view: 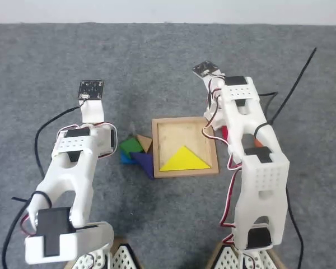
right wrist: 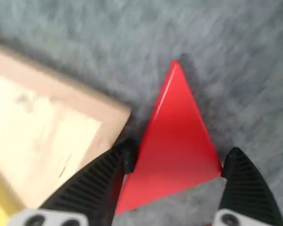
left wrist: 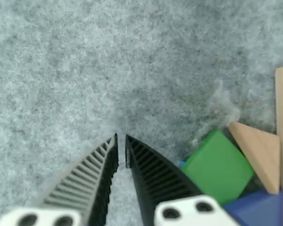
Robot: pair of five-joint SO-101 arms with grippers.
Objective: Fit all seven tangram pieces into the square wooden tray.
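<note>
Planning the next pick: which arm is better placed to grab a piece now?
Right. The right gripper, open, straddles the red triangle beside the tray; the left gripper is shut over carpet.

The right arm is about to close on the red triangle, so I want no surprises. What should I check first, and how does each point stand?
1. Right gripper open: ok.
2. Red triangle between its fingers: ok.
3. Red triangle clear of the tray wall: cannot tell; they lie close.
4. Free floor in the tray beside the yellow triangle: ok.
5. Left gripper shut, empty, off the pieces: ok.
</note>
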